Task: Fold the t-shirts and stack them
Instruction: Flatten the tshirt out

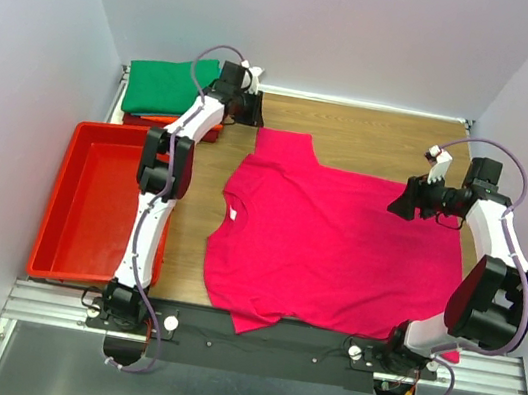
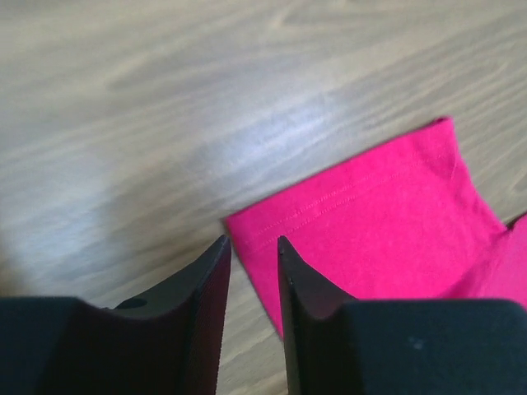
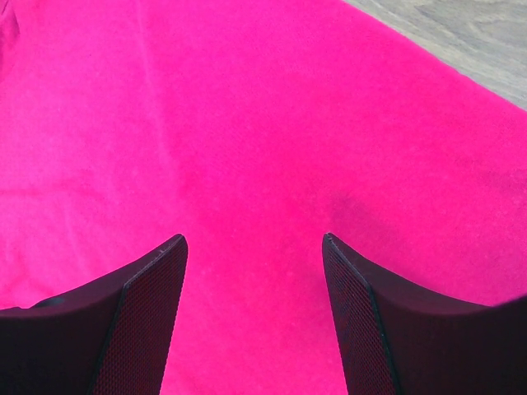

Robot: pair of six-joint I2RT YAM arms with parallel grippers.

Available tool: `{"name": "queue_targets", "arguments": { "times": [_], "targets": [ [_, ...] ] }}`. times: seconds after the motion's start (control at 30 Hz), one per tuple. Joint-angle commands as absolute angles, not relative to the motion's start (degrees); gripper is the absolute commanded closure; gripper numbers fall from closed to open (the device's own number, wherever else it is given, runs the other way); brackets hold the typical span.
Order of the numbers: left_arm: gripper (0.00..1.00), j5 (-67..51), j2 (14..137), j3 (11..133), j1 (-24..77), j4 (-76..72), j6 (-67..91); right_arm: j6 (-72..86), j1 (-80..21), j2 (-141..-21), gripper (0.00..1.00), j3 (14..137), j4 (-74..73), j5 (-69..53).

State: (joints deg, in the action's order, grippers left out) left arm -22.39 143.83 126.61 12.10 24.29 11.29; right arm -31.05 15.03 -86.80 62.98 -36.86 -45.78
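A magenta-pink t-shirt (image 1: 327, 244) lies spread flat on the wooden table, collar to the left, one sleeve pointing to the back. My left gripper (image 1: 256, 108) hovers just behind that far sleeve (image 2: 370, 214); its jaws stand a narrow gap apart with nothing between them, the sleeve's corner just beyond the tips. My right gripper (image 1: 403, 203) is open and empty above the shirt's right part (image 3: 247, 123). A folded green t-shirt (image 1: 166, 87) tops a stack at the back left, with orange and dark red folded edges (image 1: 160, 121) under it.
A red plastic tray (image 1: 90, 209) stands at the left beside the left arm. Bare wood (image 1: 376, 135) shows behind the shirt. Walls close the table on three sides. A metal rail (image 1: 261, 337) runs along the near edge.
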Motion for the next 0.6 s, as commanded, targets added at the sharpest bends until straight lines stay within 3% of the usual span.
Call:
{"name": "queue_targets", "arguments": {
  "times": [0.0, 0.57],
  "targets": [
    [0.61, -28.04, 145.63, 127.09, 12.3, 25.66, 13.27, -31.03, 15.38, -86.57, 0.27, 62.32, -36.21, -46.76],
    [0.61, -17.94, 150.55, 133.14, 13.27, 32.42, 11.78, -31.03, 15.38, -86.57, 0.27, 62.4, -36.21, -46.85]
  ]
}}
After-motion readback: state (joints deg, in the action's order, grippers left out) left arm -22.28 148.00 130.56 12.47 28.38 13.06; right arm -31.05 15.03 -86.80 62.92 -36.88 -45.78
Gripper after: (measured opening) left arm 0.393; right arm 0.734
